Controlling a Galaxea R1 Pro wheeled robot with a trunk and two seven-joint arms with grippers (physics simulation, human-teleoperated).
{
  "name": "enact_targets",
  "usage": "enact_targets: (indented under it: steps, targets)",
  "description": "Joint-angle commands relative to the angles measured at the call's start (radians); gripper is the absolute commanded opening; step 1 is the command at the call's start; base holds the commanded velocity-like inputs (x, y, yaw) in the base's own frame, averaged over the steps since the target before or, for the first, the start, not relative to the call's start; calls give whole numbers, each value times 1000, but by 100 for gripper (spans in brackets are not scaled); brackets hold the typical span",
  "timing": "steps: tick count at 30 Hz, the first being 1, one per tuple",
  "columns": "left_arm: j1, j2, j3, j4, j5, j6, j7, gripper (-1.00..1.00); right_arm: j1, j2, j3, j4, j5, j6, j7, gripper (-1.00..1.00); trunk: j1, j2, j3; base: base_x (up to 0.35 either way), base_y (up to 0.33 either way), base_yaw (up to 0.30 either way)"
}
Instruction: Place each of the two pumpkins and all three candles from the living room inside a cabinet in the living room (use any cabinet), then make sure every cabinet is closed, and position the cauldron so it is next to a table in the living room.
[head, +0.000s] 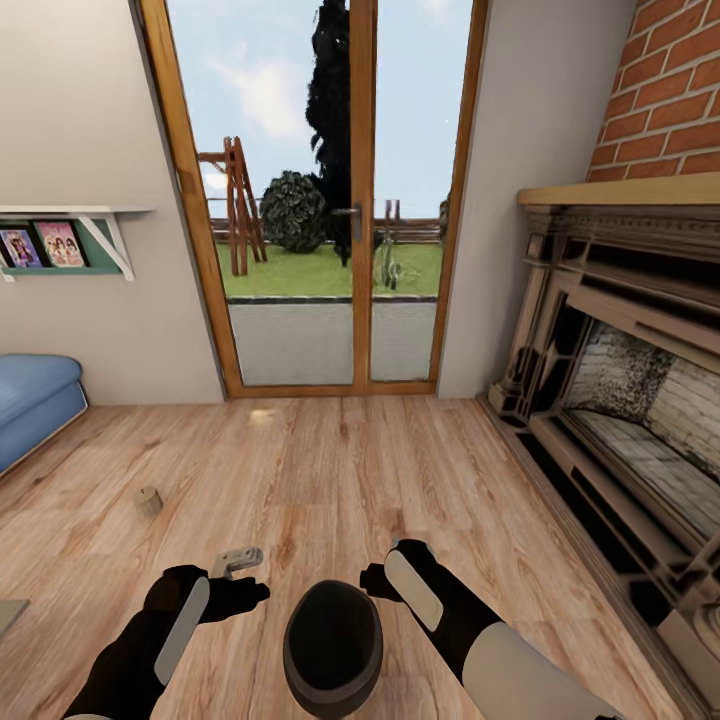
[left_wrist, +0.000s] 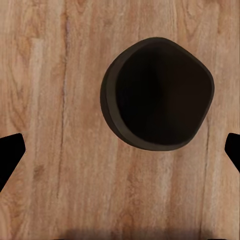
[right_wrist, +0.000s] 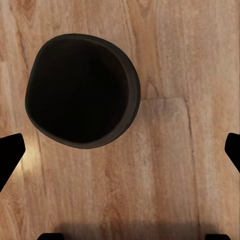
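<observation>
Wooden plank floor (head: 330, 470) carries everything in reach. Far wall: glazed double door (head: 320, 200) in an orange-brown wood frame, lawn and trees beyond. Along the floor's right edge, a dark carved fireplace (head: 620, 380) under a pale mantel, with red brick above. At the floor's left edge, the corner of a blue sofa (head: 35, 400); above it a white wall shelf (head: 75, 235) with two pictures.

Cauldron (head: 332, 645): black, wide mouth up, standing upright on the floor at the near edge of the head view, between the two arms. Both wrist views look straight down into its dark interior (left_wrist: 160, 95) (right_wrist: 80, 90); it sits off to one side in each, not between the fingertips.

Left gripper (head: 245, 590): to the cauldron's left, apart from it. Jaws spread wide in its wrist view, black tips at opposite picture edges, bare floor between. Holding nothing.

Right gripper (head: 372, 580): just beside the cauldron's far right rim; contact cannot be told. Jaws likewise spread wide, nothing between.

One candle (head: 148, 502): short beige cylinder, on the floor, left of centre, well apart from the cauldron and between it and the sofa.

Small pale grey object (head: 238, 560) on the floor just beyond the left gripper; identity unclear.
</observation>
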Motion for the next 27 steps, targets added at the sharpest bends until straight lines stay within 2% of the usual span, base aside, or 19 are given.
enact_targets:
  steps: [1,6,13,19,27]
  targets:
    - [0,-1,0,-1,0,0,2,100,0,0,0,0,0,-1,0,100,4,-7,-3,0,0,0]
    - [0,-6,1,-2,1,-19,6,100,5,0,3,13,0,-34,0,100,23,-42,-19,0,0,0]
    - [0,-25,2,-1,-3,-57,12,100,5,0,5,57,0,-50,0,100,50,-91,-41,0,0,0]
    - [0,-50,2,0,-4,-72,89,100,5,0,6,60,0,-52,0,100,73,-133,-60,0,0,0]
    - [0,-56,0,3,-4,-75,110,100,5,0,5,60,2,-53,0,100,104,-189,-85,0,0,0]
